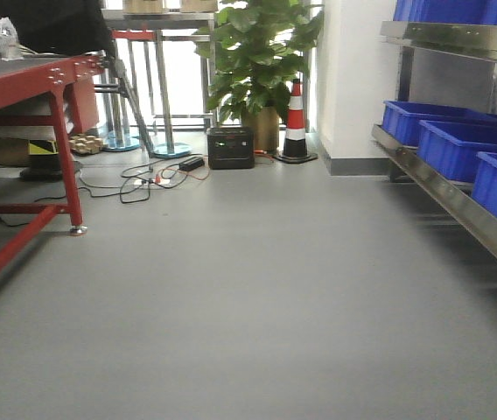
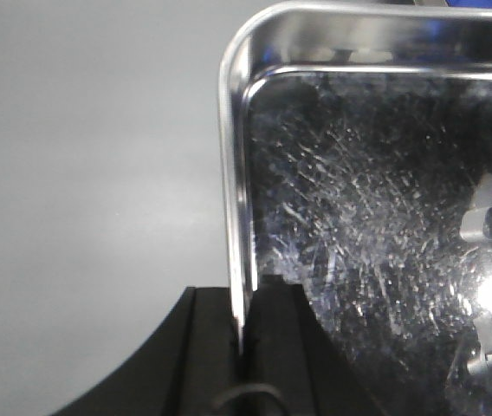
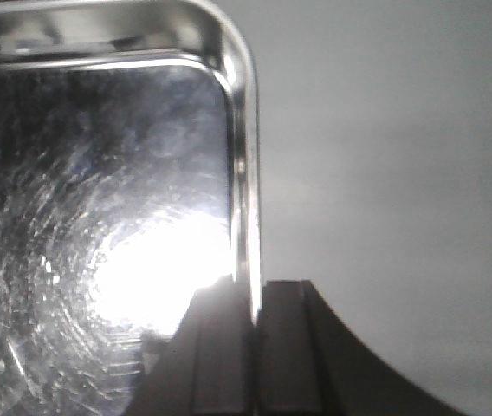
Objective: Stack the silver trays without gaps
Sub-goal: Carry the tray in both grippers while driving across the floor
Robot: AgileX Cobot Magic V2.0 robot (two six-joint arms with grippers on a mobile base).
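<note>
A silver tray (image 2: 376,217) fills the right of the left wrist view, held over the grey floor. My left gripper (image 2: 244,347) is shut on its left rim, one finger outside and one inside the pan. The same kind of tray (image 3: 99,225) fills the left of the right wrist view, with a bright glare in its scratched bottom. My right gripper (image 3: 255,334) is shut on its right rim. Whether both grip one tray I cannot tell. No tray or gripper shows in the front view.
In the front view a steel shelf rail (image 1: 458,206) with blue bins (image 1: 458,144) runs along the right. A red-framed table (image 1: 34,83) stands at the left. Cables (image 1: 148,179), a black box (image 1: 230,147), a traffic cone (image 1: 295,122) and a plant (image 1: 257,52) are at the back.
</note>
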